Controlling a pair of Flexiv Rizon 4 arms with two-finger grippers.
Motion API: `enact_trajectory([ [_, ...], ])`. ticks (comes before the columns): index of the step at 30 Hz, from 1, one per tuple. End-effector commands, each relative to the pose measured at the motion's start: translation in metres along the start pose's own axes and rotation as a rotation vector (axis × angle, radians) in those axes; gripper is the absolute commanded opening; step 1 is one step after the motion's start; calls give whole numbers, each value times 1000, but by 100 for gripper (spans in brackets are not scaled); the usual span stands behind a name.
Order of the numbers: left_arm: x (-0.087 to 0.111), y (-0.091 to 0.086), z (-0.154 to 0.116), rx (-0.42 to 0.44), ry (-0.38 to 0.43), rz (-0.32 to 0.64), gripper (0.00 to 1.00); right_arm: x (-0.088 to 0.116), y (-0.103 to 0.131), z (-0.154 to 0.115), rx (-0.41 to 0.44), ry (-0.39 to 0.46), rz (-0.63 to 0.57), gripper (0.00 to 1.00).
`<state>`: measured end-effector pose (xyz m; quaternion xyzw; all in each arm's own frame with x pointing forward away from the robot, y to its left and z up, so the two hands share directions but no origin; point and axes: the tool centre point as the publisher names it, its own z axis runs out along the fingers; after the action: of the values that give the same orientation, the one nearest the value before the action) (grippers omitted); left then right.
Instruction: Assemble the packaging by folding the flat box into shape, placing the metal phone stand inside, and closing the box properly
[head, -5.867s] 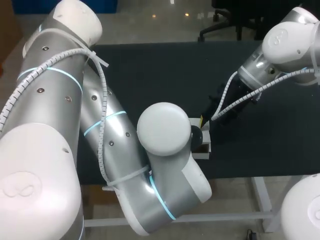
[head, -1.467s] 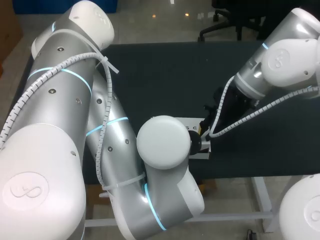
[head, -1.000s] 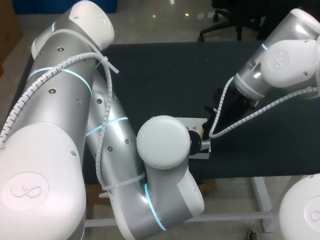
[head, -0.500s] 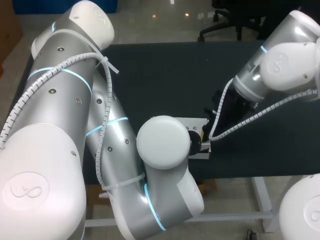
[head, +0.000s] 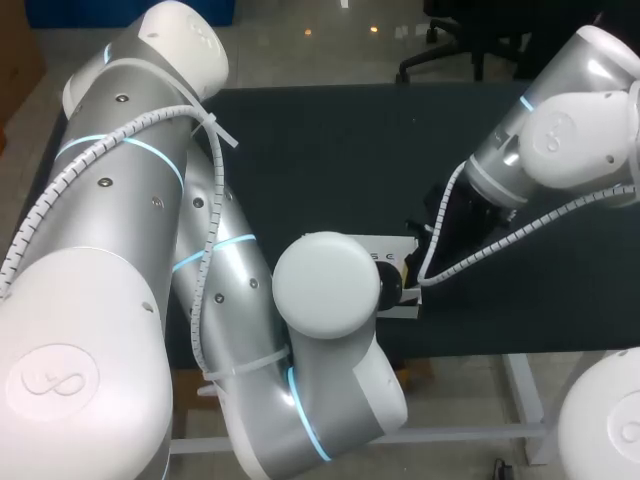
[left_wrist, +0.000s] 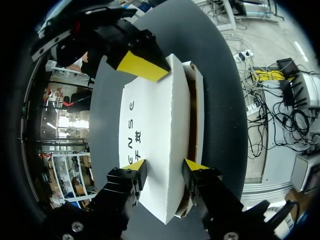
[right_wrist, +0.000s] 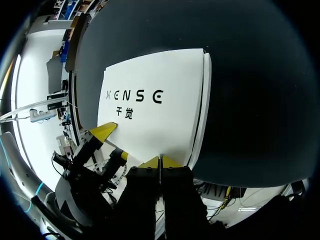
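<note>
A white box (left_wrist: 150, 130) with black print on its lid lies on the dark table. My left gripper (left_wrist: 166, 166) straddles one edge at the box's near end, one yellow tip on the lid and the other against the side, part shut on it. The lid sits slightly ajar along one long side, and brown inside shows in the gap (left_wrist: 191, 125). My right gripper (right_wrist: 160, 161) is shut, its joined tips resting on the lid's edge at the opposite end of the box (right_wrist: 155, 105). In the head view the box (head: 395, 248) is mostly hidden behind my left arm's elbow. No phone stand is visible.
The dark table (head: 330, 150) stretches bare behind and to the right of the box. The box sits close to the table's front edge (head: 450, 345). My left arm's large elbow (head: 325, 285) hangs over the box's left part.
My right arm's wrist has shifted slightly, with its fingertips staying at the lid's end. The left arm and the box have not moved.
</note>
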<state>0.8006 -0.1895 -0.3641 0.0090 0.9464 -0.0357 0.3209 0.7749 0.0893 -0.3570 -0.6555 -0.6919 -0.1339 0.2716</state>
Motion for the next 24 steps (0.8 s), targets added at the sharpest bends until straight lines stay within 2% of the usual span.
enact_trajectory([
  [1,3,-1,1,-2,-9,-2,47,-1,-1,1,-4,-3,2,0],
  [11,3,0,-3,4,-14,-4,49,-2,-2,0,-7,-1,6,0],
  [14,4,1,-4,5,-15,-5,64,-2,-2,0,-6,-1,6,0],
  [21,4,2,-5,11,-12,-9,70,-2,-2,0,-6,-1,9,0],
  [24,4,2,-6,14,-14,-8,82,-2,-2,0,-6,-1,8,0],
])
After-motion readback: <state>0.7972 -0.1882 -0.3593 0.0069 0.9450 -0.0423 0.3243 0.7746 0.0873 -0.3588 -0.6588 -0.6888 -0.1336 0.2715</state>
